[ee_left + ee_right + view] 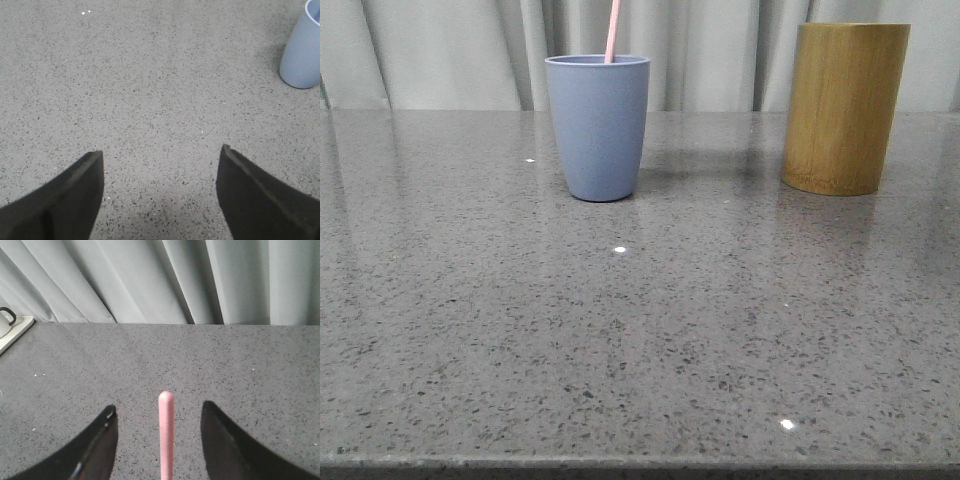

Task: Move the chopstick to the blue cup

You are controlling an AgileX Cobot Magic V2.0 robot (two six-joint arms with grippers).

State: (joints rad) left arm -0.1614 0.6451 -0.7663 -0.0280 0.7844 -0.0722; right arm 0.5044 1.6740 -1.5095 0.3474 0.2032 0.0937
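Inside blue cup (597, 125), slim pale-pink chopstick (612, 32), seemingly leaning slightly

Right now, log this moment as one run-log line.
thin pale pink chopstick: standing in matte greyish-blue plastic cup | right pincer: open around chopstick top | left pincer: open, empty

Staged test bench: bare speckled grey stone countertop (640, 340), pale pleated curtain (450, 50) backdrop.
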